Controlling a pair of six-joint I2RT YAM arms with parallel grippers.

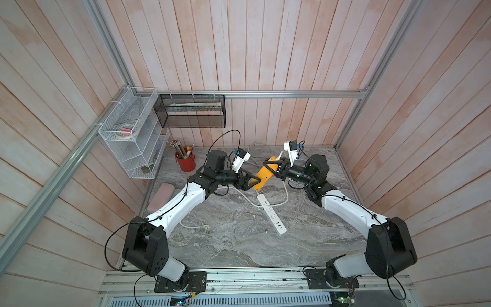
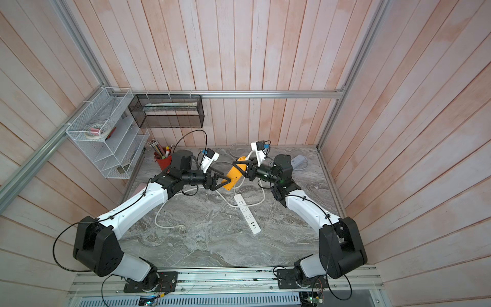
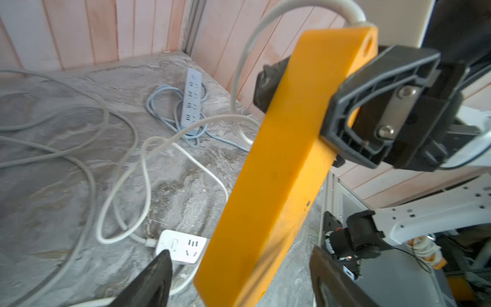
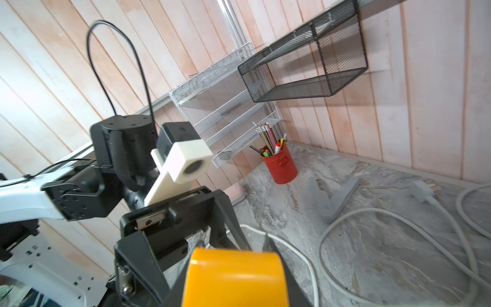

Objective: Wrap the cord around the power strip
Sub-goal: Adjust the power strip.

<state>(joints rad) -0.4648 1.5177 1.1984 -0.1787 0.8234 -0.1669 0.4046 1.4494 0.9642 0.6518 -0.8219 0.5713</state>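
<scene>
the orange power strip (image 3: 279, 159) is smooth matt plastic, faintly scuffed. its cord (image 3: 350, 12) has a smooth off-white plastic sheath. the right end effector (image 3: 305, 103) is black matt moulded plastic, ribbed, with a bare metal plate and shiny screws. the bench (image 1: 239, 244) looks like grey veined stone, matt and slightly rough. the white power strip (image 1: 271, 214) is glossy plastic. the walls (image 1: 265, 53) are pale whitewashed wood planks. the frame rail (image 1: 292, 93) is brushed metal. the black basket (image 1: 190, 121) and white rack (image 1: 125, 148) are painted metal mesh; the red pot (image 4: 281, 167) has a glossy painted finish.
</scene>
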